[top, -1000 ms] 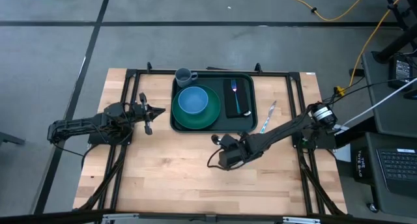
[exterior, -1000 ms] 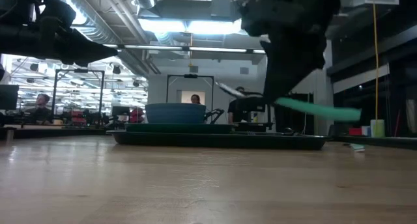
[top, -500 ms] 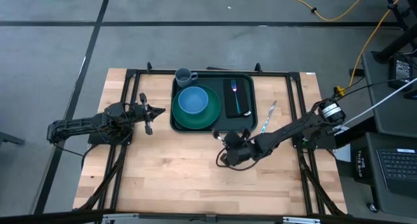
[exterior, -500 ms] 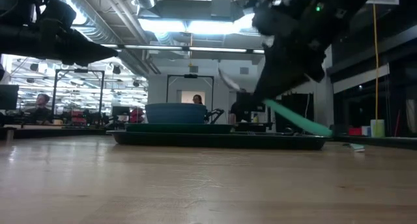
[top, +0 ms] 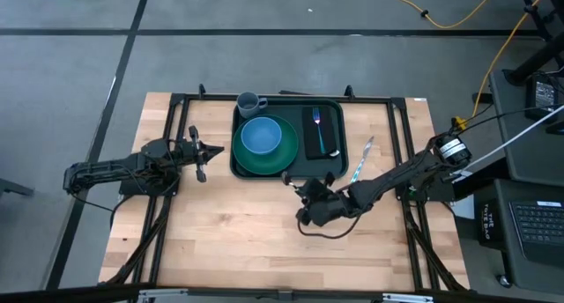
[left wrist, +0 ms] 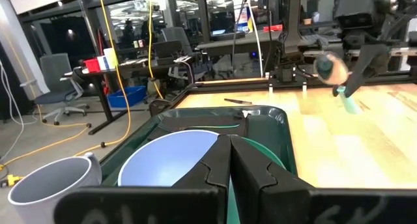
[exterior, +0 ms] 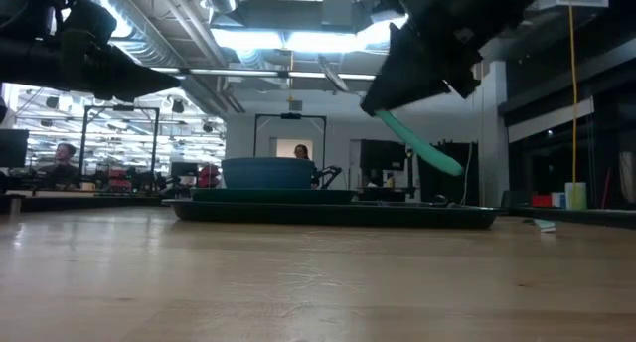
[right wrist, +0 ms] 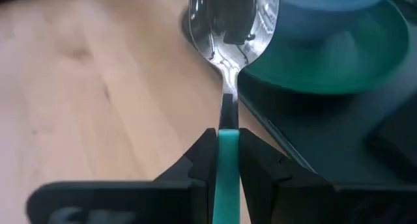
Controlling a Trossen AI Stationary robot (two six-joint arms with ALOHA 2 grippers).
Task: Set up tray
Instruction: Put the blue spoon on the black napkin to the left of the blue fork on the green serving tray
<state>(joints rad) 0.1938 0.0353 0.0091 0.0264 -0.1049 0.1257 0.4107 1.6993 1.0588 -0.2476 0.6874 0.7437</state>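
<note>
The dark green tray [top: 333, 166] lies at the table's far middle. On it sit a round green plate [top: 280, 162] with a blue bowl [top: 261, 136], a grey mug [top: 249, 102] at the far left corner, and a black napkin [top: 315, 143] with a fork [top: 317, 120]. My right gripper [top: 302, 194] is just off the tray's near edge, shut on a spoon [right wrist: 231, 22] with a teal handle. My left gripper [top: 201, 153] hangs shut and empty left of the tray. My right gripper pinches the spoon's teal handle [right wrist: 227, 146] between its two fingers, close to the metal neck. The fingers lie across the handle, pointing toward the tray. The spoon is lifted clear of the table and tilted, its bowl end [exterior: 333, 79] high and the handle's free end [exterior: 447, 166] lower.
A utensil with a light blue handle [top: 362, 160] lies on the bare wood right of the tray. A black frame rail [top: 392, 127] runs along the table's sides. The near half of the wooden table [top: 264, 241] is bare.
My right gripper has turned and risen with the spoon near the tray's near edge. The spoon's handle was level and now slants, with the bowl end tipped up and the whole spoon higher above the table.
</note>
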